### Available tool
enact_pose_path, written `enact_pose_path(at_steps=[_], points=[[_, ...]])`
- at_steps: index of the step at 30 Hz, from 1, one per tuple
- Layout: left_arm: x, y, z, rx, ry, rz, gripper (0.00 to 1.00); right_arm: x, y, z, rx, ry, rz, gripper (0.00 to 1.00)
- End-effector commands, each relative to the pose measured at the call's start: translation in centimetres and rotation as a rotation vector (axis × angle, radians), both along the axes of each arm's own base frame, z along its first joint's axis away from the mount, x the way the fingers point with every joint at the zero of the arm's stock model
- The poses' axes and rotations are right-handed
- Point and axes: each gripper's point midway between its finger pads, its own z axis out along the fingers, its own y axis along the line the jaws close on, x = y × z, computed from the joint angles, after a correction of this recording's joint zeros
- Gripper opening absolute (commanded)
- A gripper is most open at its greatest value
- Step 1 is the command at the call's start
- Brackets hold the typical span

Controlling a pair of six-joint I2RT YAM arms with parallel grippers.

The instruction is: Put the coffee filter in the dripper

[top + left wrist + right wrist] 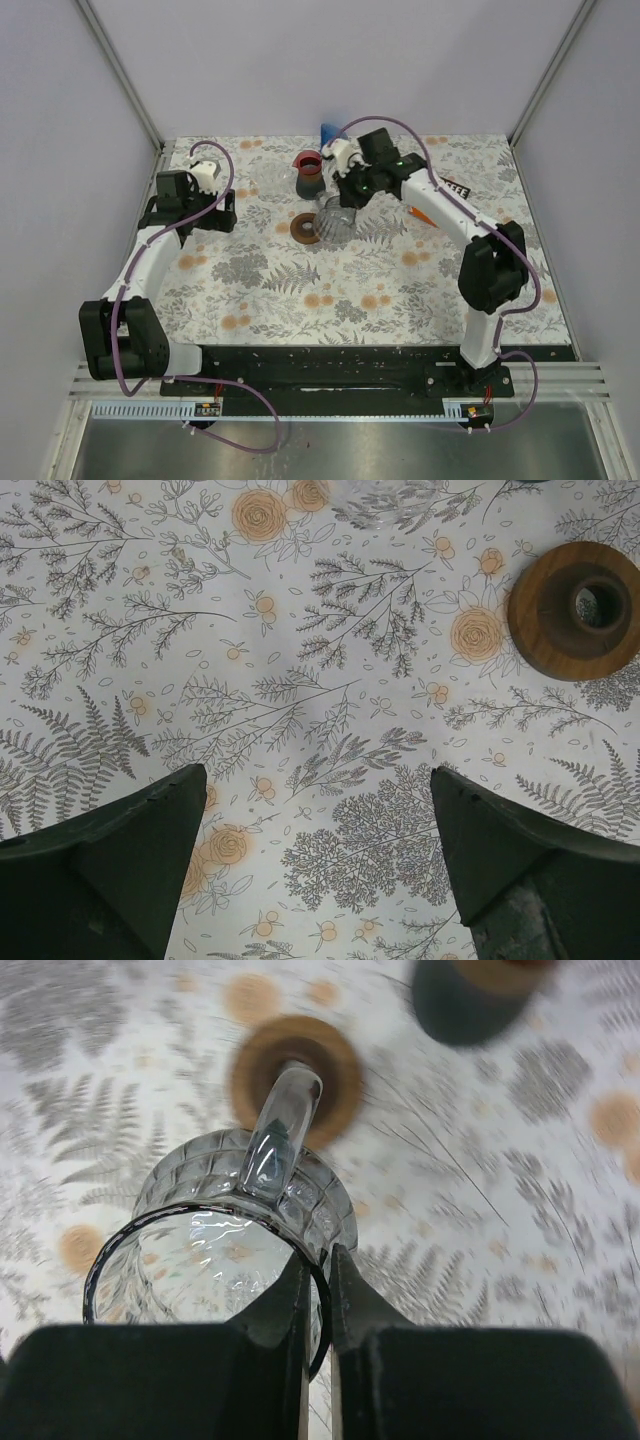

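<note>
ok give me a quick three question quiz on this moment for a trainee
1. True or false: the right hand is shut on the rim of the glass dripper.
2. The left hand is: A) open, holding nothing; B) shut on a spoon; C) shut on the dripper's handle.
3. Name the brown round thing with a hole in it that lies beside the dripper.

Key: 1 true. 2 A. 3 the wooden ring.
</note>
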Motion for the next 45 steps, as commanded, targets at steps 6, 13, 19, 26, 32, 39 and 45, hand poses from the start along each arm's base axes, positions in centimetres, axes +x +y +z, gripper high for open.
enact_pose_path(at_steps=[6,13,19,26,32,39,45], points=[[-0.2,-0.1,2.7,0.0,-0.032,-0.022,0.97,-8.9,10.7,1.0,-0.032,-0.169,0.602,0.0],[-0.5,-0.2,2.1,-0.004,-0.016,-0.026,0.97,-12.2,13.9,-3.0,-0.101,-0.186,0.807,0.0],[-0.4,-0.2,1.8,-0.011,-0.006,-0.024,0.97,-12.9,16.5,-4.9,-0.122,-0.22,0.899,0.0],[-0.4,0.1,1.3,-0.007,0.006,-0.019,0.97,-12.1,18.1,-6.3,-0.136,-0.247,0.946,0.0],[-0.2,0.3,1.4,-0.001,-0.001,-0.011,0.97,-11.5,18.5,-6.9,-0.166,-0.279,0.944,0.26],[-0.1,0.4,1.4,0.0,0.0,-0.01,0.97,-11.6,19.4,-1.1,-0.057,-0.338,0.829,0.57],[-0.1,0.4,1.5,0.002,-0.004,-0.009,0.97,-11.6,19.4,8.9,0.211,-0.425,0.593,0.65]])
